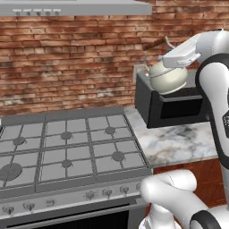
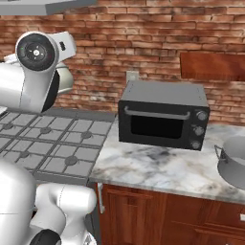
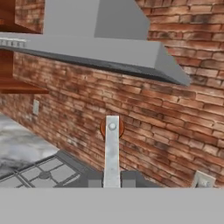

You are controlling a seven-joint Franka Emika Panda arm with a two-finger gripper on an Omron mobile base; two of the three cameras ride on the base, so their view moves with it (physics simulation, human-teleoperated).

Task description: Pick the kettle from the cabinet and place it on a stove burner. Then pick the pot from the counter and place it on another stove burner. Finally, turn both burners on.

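Observation:
The cream-white kettle [image 1: 168, 77] hangs in the air in front and to the left of the black microwave, tilted, to the right of the stove. My gripper [image 1: 163, 57] is shut on its wire handle. In the hand view the gripper [image 3: 112, 182] clamps the grey handle strip [image 3: 112, 148], whose reddish-brown wooden piece [image 3: 112, 127] points at the brick wall. A sliver of the kettle [image 2: 65, 79] peeks out behind my arm. The stove burners [image 1: 117, 156] lie bare on the silver cooktop. The grey pot [image 2: 234, 165] stands on the marble counter [image 2: 153, 170] at the far right. The wooden cabinet [image 2: 213, 66] hangs on the wall above it.
A black microwave [image 2: 162, 115] stands on the counter between the stove and the pot, to the right of the kettle. A grey range hood [image 3: 100, 41] overhangs the cooktop. The knob row [image 1: 89, 195] runs along the stove's front. Brick wall lies behind everything.

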